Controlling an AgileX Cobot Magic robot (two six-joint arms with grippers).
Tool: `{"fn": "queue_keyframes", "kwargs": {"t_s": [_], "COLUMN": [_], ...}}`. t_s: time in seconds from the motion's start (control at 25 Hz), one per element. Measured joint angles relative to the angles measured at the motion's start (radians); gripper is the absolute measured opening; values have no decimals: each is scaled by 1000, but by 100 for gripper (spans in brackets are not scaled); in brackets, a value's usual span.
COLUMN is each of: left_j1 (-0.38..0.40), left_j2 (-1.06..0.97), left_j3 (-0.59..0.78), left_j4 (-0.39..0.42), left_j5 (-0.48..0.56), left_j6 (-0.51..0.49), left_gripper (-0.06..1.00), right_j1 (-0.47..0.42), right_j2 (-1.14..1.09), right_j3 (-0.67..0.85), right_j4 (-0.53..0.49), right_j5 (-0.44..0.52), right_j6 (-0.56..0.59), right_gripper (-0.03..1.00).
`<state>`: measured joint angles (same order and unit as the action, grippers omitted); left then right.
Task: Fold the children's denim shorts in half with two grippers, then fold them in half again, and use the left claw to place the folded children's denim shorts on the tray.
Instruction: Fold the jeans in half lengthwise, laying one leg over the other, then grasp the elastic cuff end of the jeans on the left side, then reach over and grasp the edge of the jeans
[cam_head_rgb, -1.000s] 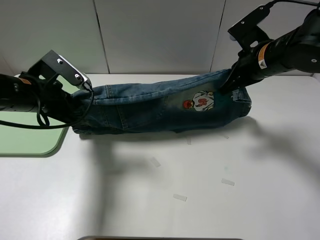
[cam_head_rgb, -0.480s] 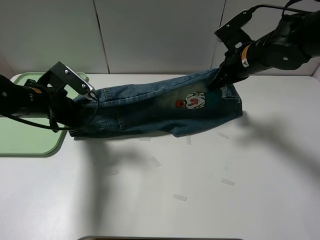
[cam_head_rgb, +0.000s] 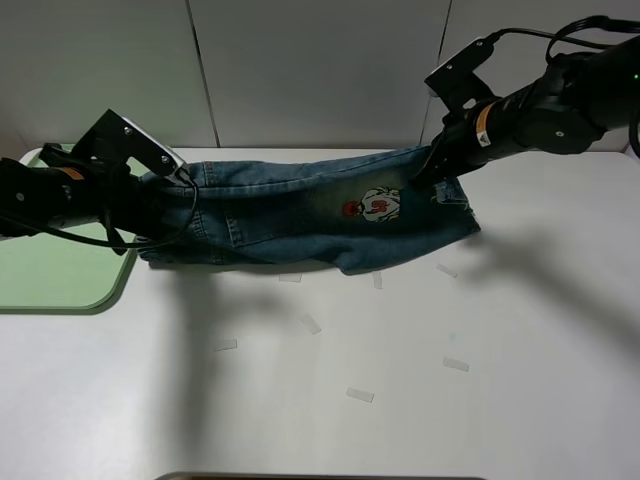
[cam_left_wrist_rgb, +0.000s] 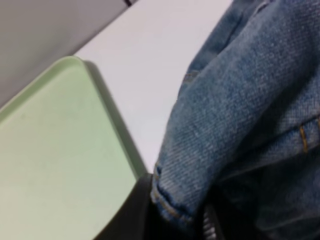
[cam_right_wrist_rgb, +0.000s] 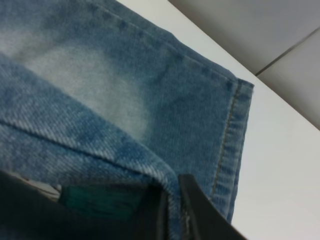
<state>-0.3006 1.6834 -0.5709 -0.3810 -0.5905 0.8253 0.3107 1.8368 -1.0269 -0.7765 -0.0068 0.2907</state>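
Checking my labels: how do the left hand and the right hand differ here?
The left hand grips the shorts' end beside the tray; the right hand grips the end near the cartoon print. The left arm crosses above the tray; the right arm is far from it. Both pinch denim.

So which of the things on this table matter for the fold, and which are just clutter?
Job: children's denim shorts, green tray, left gripper, right gripper.
Lying about: small white scraps scattered on the table in front of the shorts.

no legible text, cartoon print (cam_head_rgb: 375, 207) on children's denim shorts (cam_head_rgb: 290, 215) unreadable
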Motion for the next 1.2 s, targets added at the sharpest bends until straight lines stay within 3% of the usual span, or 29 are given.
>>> {"fn": "queue_keyframes", "kwargs": {"t_s": [0.08, 0.2, 0.32, 0.44, 0.64, 0.84, 1.0, 1.2], "left_j1": [0, 0, 0, 0, 1, 1, 1, 1], "left_j2": [0, 0, 0, 0, -2, -81, -224, -462], "left_j3": [1, 1, 1, 1, 1, 3, -23, -128], "left_j4": [0, 0, -14, -39, -51, -37, 48, 78], "left_j5": [-17, -60, -172, -279, -313, -350, -343, -114], "left_j6": [-5, -11, -32, -44, -61, -150, -177, -182], "left_gripper": [25, 58, 76, 81, 82, 82, 82, 82], "right_j1": [-17, -49, -81, -94, -96, -97, -97, -97], "right_j2": [3, 3, 3, 3, -3, -43, -117, -259], "right_j3": [0, 0, -1, -2, -2, -2, -2, -2], "right_j4": [4, 64, 207, 401, 651, 691, 693, 680], "right_j5": [-56, -209, -376, -502, -530, -526, -525, -497], "right_j6": [0, 0, -12, -86, -261, -360, -368, -371], "right_gripper": [19, 51, 65, 68, 69, 69, 69, 69]}}
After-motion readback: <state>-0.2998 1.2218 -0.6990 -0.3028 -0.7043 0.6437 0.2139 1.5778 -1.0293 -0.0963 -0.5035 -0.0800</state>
